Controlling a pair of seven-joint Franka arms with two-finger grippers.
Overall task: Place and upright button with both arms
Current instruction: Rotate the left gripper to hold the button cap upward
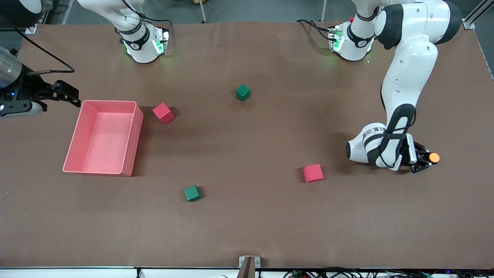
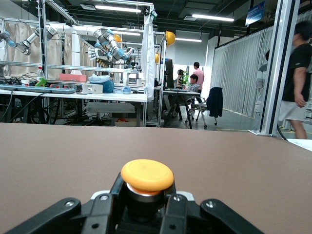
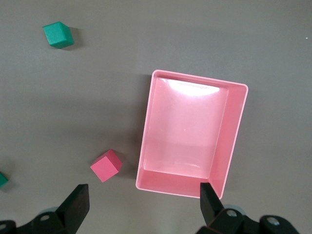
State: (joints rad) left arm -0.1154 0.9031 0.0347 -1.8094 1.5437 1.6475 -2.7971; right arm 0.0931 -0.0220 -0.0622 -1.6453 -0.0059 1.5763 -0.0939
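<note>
The button (image 1: pixel 434 157) has a black body and a round orange cap. My left gripper (image 1: pixel 426 158) is shut on its body, low over the table at the left arm's end. The gripper lies level, so the button is on its side with the cap pointing outward past the fingertips. In the left wrist view the orange cap of the button (image 2: pixel 146 175) sticks out between the fingers (image 2: pixel 103 207) of my left gripper (image 2: pixel 143 207). My right gripper (image 1: pixel 72 96) hangs high at the right arm's end, open and empty. In the right wrist view, the right gripper (image 3: pixel 144 207) looks down on the table.
A pink bin (image 1: pixel 131 135), also seen below my right gripper (image 3: pixel 146 122), stands empty at the right arm's end. One red cube (image 1: pixel 163 112) lies beside it and another (image 1: pixel 313 173) lies near the left gripper. Two green cubes (image 1: pixel 242 92) (image 1: pixel 192 193) sit mid-table.
</note>
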